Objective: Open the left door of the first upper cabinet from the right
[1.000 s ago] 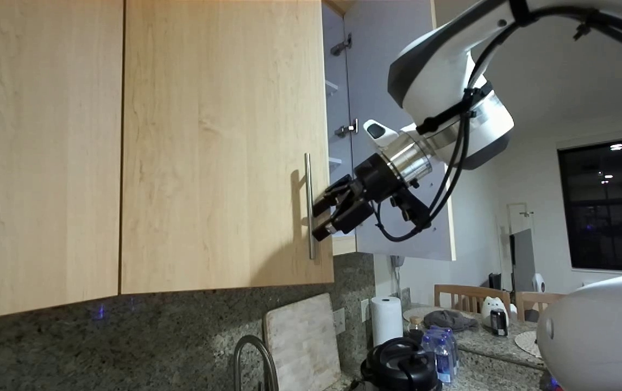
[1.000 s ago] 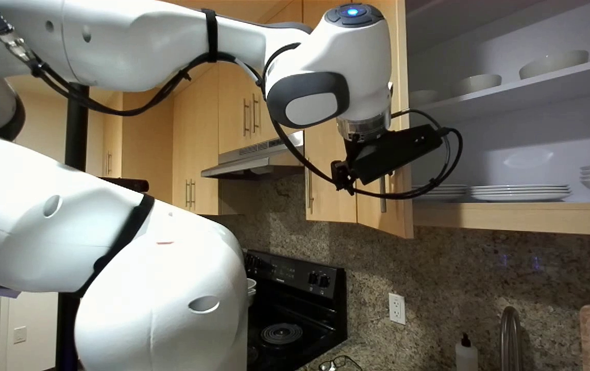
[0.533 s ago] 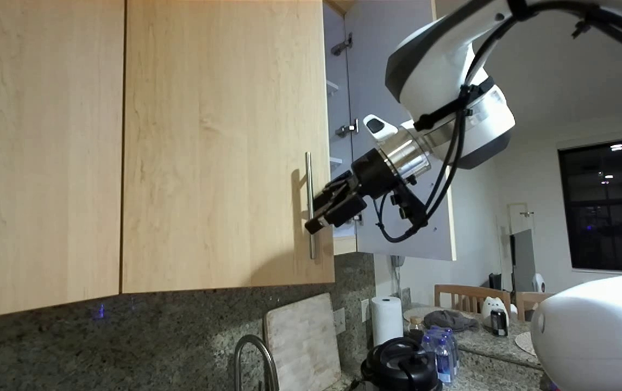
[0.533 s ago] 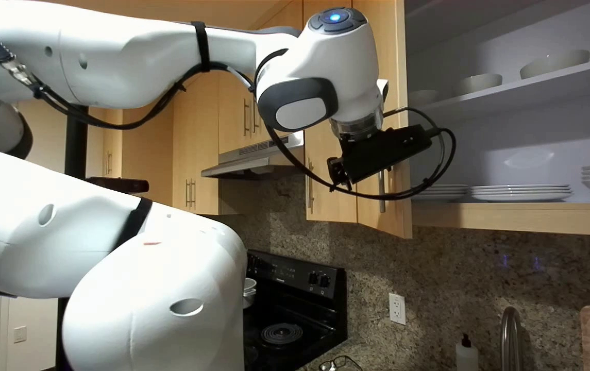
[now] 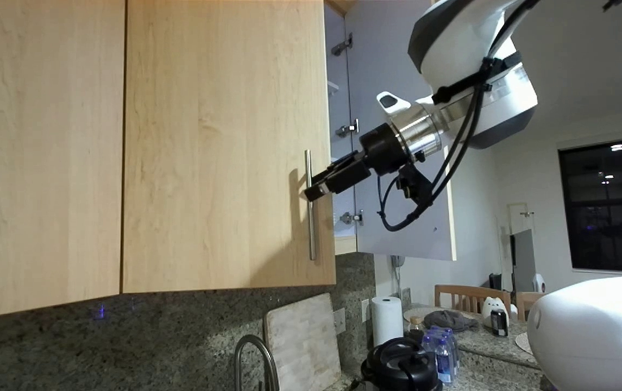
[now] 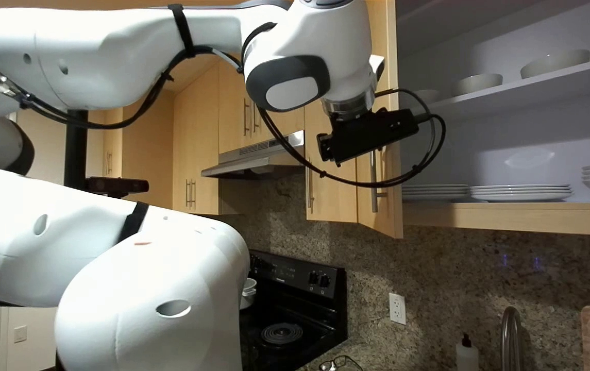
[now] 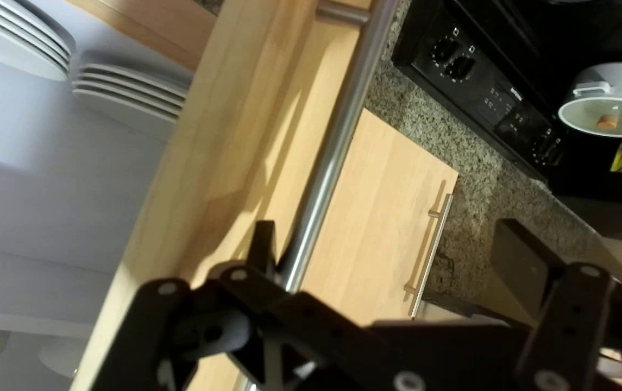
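Note:
The left door (image 5: 218,136) is a light maple panel standing ajar; its front also shows in an exterior view (image 6: 390,206) and in the wrist view (image 7: 278,136). Its steel bar handle (image 5: 311,233) is vertical and shows in the wrist view (image 7: 338,136). The first upper cabinet (image 6: 511,214) is open, with dishes on pale shelves. My gripper (image 5: 316,187) is at the handle's upper half. In the wrist view my gripper (image 7: 385,233) has its fingers wide apart. One finger is between handle and door, close to the bar; the other is well outside it. Contact is unclear.
The pale right door (image 5: 397,108) stands open behind my gripper. A neighbouring wood door (image 7: 381,206) with its own handle is beside the left door. Plates (image 6: 521,192) and bowls (image 6: 477,83) sit inside. A faucet (image 5: 253,342) and cutting board (image 5: 302,336) are below.
My gripper has risen along the handle. In an exterior view the door's free edge has shifted left, so the door has swung slightly wider. The arm has moved up and left there.

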Controlling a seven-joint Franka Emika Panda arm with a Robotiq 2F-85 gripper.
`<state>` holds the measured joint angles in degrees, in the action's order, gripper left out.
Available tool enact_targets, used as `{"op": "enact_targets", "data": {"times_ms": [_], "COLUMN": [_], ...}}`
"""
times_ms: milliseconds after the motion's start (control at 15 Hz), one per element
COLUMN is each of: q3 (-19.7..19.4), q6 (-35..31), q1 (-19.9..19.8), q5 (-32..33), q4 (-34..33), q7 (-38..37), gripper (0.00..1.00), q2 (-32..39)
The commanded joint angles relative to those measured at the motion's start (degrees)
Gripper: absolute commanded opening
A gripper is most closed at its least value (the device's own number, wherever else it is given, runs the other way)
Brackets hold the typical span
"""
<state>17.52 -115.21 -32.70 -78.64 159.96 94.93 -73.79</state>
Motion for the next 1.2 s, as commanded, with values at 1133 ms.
{"op": "enact_targets", "data": {"times_ms": [1133], "q3": [-14.97], "q6": [5.01], "q1": [-18.12], "q5": [0.36], "q4": [0.07], "q7": [-21.76], "gripper": [1.00], "q2": [-4.42]}}
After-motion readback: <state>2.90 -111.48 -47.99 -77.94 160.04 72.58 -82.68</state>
